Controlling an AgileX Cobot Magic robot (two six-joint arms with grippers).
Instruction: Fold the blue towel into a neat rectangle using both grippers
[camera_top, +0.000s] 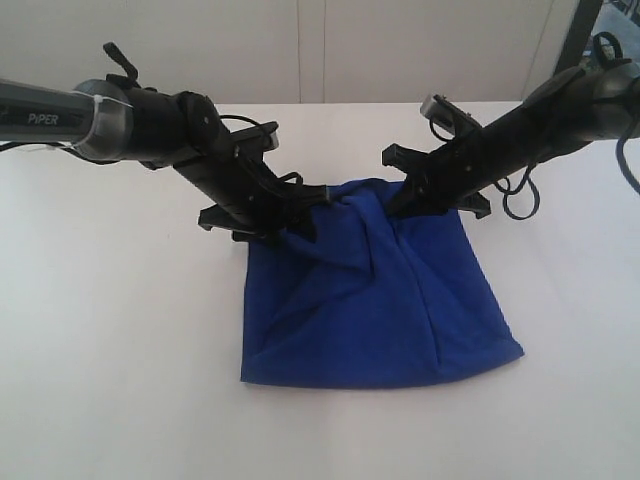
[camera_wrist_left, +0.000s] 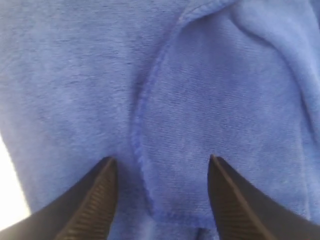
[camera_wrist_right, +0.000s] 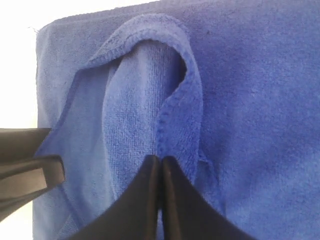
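Observation:
The blue towel (camera_top: 375, 300) lies doubled over on the white table (camera_top: 120, 350), and its far edge is bunched and raised between the two arms. At the towel's far left corner my left gripper (camera_top: 300, 218) is open. In the left wrist view its gripper (camera_wrist_left: 160, 162) straddles a curved hem (camera_wrist_left: 140, 125), with the fingers (camera_wrist_left: 102, 185) apart. At the towel's far right edge my right gripper (camera_top: 405, 203) is shut. In the right wrist view its gripper (camera_wrist_right: 160, 159) has the tips pressed together where a looped hem fold (camera_wrist_right: 175, 100) of the towel (camera_wrist_right: 260, 100) runs in.
The white tabletop surrounds the towel on all sides, and a pale wall (camera_top: 400, 50) stands behind it. The two arms converge over the towel's far edge. A black part of the other arm (camera_wrist_right: 25, 170) shows beside the cloth in the right wrist view.

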